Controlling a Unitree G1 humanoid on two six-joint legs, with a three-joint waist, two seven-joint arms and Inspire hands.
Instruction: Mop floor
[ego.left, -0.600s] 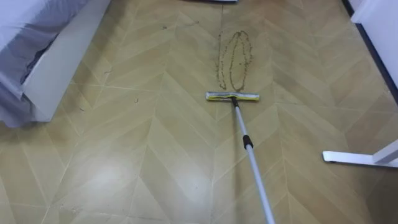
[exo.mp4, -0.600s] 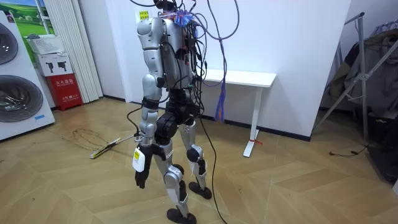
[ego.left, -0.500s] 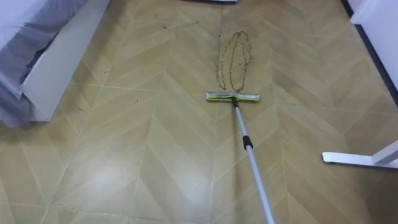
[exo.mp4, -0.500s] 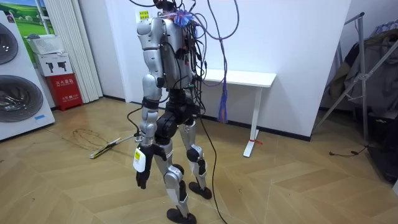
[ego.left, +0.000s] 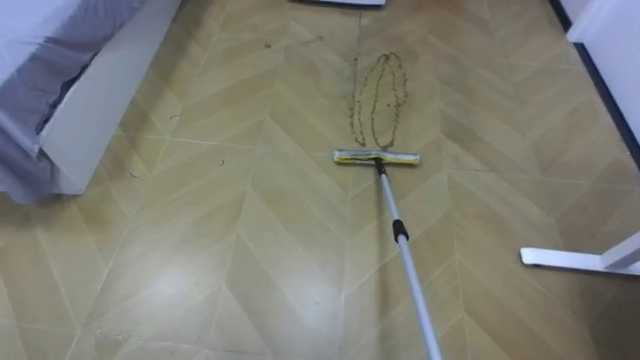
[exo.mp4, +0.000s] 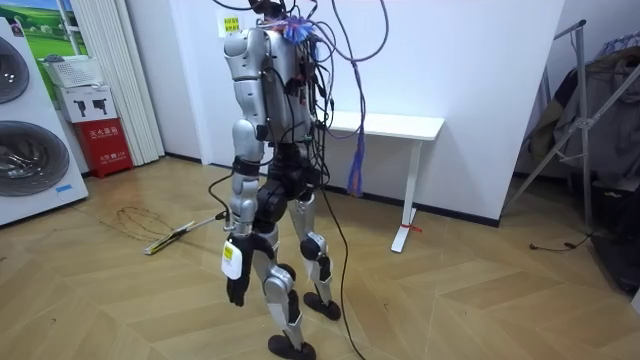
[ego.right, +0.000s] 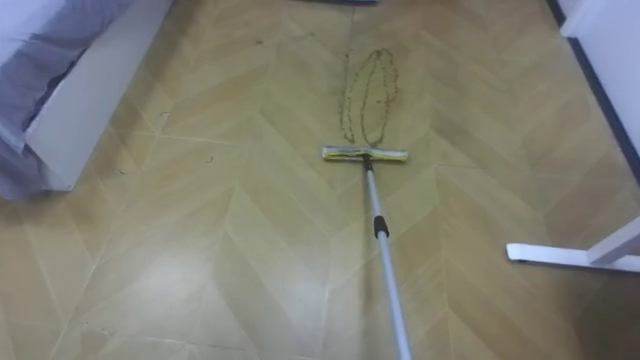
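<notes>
1. Left hand (exo.mp4: 235, 290) hung straight down beside the thigh in the lower middle of the room view. It was clear of the mop and of everything else. Too small and dark to tell whether it was spread or curled.
2. Mop (ego.left: 395, 225) sat centre frame in the eye views. Its long axis ran from the bottom edge, right of centre, up and slightly left to mid-frame.
3. Mop head (ego.left: 376, 157) pointed at the top of the frame. It lay flat on the floor (ego.left: 250, 250), crosswise to the pole (ego.left: 412, 290).
4. A dark collar (ego.left: 400, 232) sat partway down the pole.
5. In the room view the mop was left of the robot, with the head low on the floor. The pole slanted up and right toward the robot's forearm. Couldn't tell what held that end.
6. A loop of brown debris (ego.left: 377, 95) lay on the floor just above the mop head, long axis roughly in line with the pole. Couldn't tell if it touched the head.
7. A white bed base (ego.left: 95, 95) with a grey cover (ego.left: 30, 85) was at the upper left.
8. A white table foot (ego.left: 575, 258) was at the right edge, well apart from the mop.
9. Room view: the robot stood upright on the wood floor. A washing machine (exo.mp4: 25, 150) and a red box (exo.mp4: 105, 145) were at the left, and a white table (exo.mp4: 395, 125) stood against the wall behind it.
</notes>
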